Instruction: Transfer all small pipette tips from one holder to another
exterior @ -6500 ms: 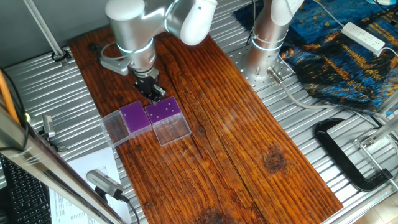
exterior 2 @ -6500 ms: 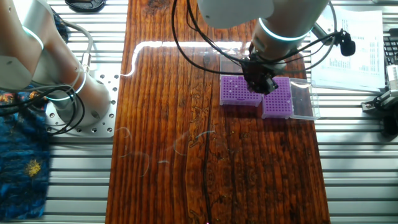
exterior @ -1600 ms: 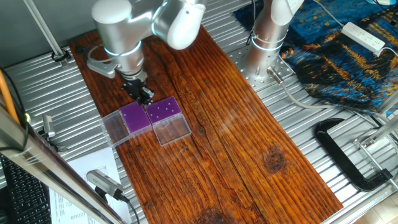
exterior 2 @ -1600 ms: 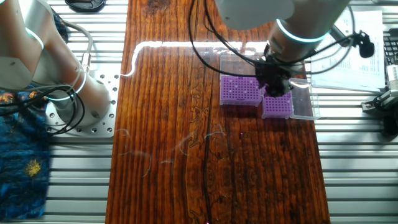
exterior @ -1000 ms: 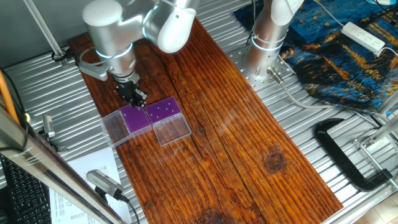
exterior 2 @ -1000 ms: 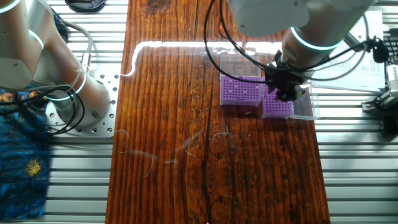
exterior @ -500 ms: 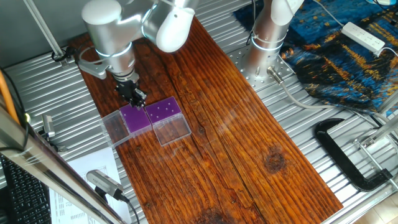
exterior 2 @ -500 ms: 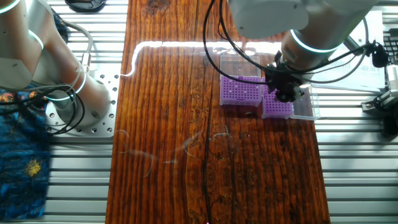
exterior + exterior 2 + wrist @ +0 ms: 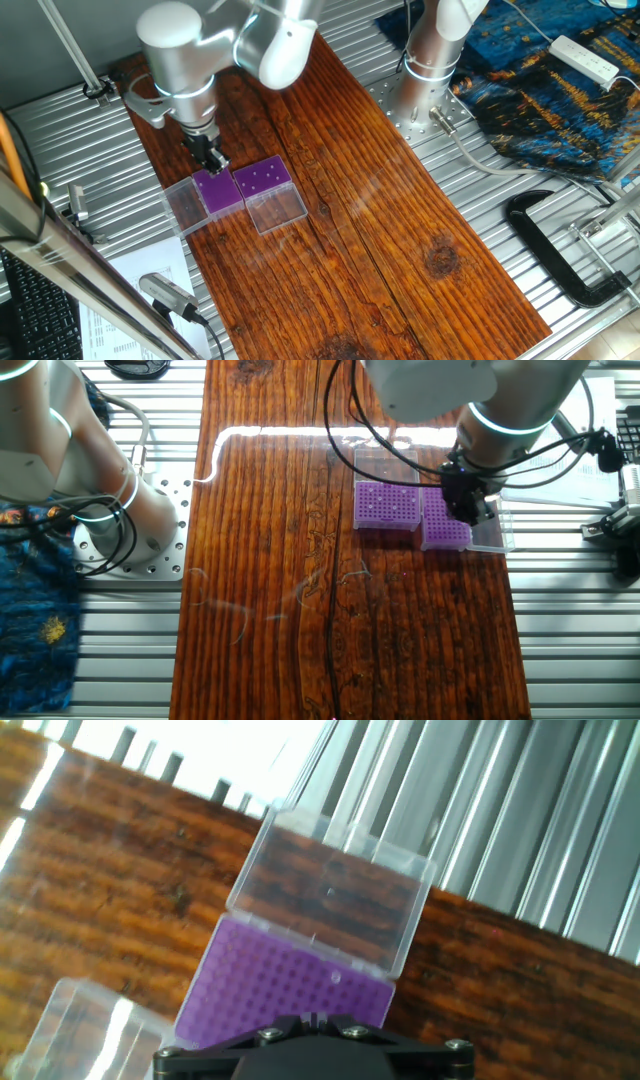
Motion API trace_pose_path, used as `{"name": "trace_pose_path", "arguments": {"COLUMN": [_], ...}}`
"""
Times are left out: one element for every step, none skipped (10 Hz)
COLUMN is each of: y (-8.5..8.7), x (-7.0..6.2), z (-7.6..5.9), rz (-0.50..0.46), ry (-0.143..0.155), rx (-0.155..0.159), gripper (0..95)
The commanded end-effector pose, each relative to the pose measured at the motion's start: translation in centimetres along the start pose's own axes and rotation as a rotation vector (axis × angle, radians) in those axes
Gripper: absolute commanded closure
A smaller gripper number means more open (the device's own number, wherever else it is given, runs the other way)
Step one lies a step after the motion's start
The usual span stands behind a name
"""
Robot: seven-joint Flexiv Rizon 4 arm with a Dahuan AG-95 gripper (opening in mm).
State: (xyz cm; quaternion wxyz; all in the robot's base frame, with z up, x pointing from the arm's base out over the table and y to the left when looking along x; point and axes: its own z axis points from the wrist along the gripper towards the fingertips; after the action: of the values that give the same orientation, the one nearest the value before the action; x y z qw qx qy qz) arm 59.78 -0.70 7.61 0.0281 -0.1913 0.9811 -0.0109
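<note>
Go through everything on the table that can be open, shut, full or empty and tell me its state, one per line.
Holder under the gripper: lid open, lying flat; top looks nearly bare.
Holder with pale dots: lid open, lying flat; a few small pipette tips seated.
Gripper: low over the first holder; nearly shut.
Black clamp: lying on the metal tabletop, gripping nothing.

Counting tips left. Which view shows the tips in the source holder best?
One fixed view: the small pipette tips show as pale dots on the holder beside the gripper, unobstructed. The other fixed view shows faint dots, hard to count. The hand view shows only the other holder, with one pale tip showing.
</note>
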Motion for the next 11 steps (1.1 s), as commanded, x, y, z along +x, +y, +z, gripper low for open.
{"name": "trace_pose_path", "arguments": {"y": [-0.4,-0.7,-0.9,-1.1,-1.1,-1.1,-1.1,-1.1,-1.2,-1.2,-1.2], "x": [-0.5,-0.9,-1.0,-1.0,-1.0,-1.1,-1.1,-1.2,-1.2,-1.2,-1.2], "z": [0.4,0.5,0.7,1.0,1.2,1.3,1.3,1.4,1.6,1.7,1.8], "rz": [-0.023,-0.031,-0.039,-0.037,-0.038,-0.044,-0.047,-0.051,-0.054,-0.054,-0.054], "ry": [-0.021,-0.020,-0.019,-0.021,-0.023,-0.024,-0.024,-0.023,-0.023,-0.024,-0.026], "rx": [0.010,0.010,0.013,0.010,0.010,0.011,0.011,0.011,0.011,0.012,0.012], "gripper": [76.0,76.0,76.0,76.0,76.0,76.0,76.0,76.0,76.0,76.0,76.0]}}
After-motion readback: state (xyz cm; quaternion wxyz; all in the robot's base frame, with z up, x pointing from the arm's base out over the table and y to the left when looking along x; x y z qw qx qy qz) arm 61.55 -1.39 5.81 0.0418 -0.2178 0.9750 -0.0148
